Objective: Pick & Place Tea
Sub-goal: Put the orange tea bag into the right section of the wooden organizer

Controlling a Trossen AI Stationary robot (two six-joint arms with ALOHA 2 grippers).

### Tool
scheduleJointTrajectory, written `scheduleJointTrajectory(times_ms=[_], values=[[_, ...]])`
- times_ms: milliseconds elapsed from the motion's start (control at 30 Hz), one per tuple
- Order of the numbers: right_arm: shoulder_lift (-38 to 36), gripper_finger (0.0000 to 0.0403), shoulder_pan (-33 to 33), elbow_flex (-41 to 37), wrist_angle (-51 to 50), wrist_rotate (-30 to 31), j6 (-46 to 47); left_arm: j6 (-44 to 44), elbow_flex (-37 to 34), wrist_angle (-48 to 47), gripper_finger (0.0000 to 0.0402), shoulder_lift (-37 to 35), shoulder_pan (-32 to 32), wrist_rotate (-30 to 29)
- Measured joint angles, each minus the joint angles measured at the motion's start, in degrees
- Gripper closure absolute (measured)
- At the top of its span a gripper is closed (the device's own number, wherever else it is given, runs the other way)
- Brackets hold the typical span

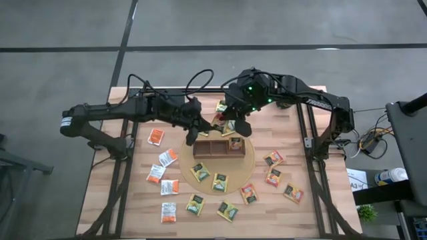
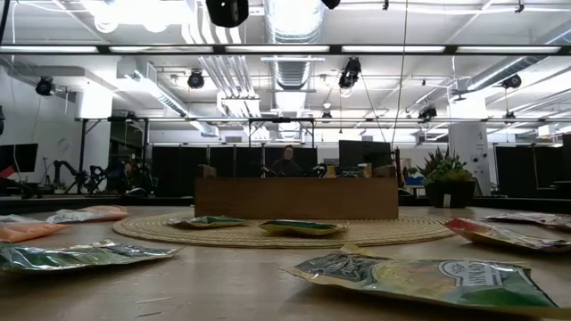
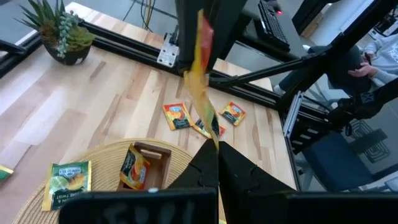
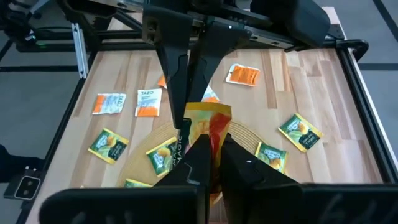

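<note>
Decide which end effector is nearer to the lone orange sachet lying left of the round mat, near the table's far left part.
Left. The left end effector hangs above the tray's far left corner, right of that orange sachet. The right end effector is farther right, above the wooden tray.

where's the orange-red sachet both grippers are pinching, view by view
High: orange-red sachet between the grippers, beside the wooden tray.
Low: not in it.
Left wrist: hanging edge-on, centre.
Right wrist: centre, face-on.
Shared landmark: the round woven mat.
</note>
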Motion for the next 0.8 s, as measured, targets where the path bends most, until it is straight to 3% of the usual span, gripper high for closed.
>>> scheduleJointTrajectory(times_ms=[167,333,600,800], values=[[-1.9,0.0389,-0.6,1.6,-1.8,0.2,0.0,-1.6,0.2,2.0,0.0401,-0.2,0.0,-1.3],[-5.9,0.0390,-0.8,2.7,-2.6,5.9,0.2,-3.7,-0.1,5.6,0.0381,-0.1,-0.1,-2.0],[-11.4,0.0390,-0.6,2.2,-3.0,15.6,3.8,-4.2,0.0,17.4,0.0285,-0.1,0.2,-3.1],[-14.9,0.0390,-0.1,1.7,-2.4,24.1,4.7,-0.8,0.0,23.7,0.0209,-0.1,0.2,-10.8]])
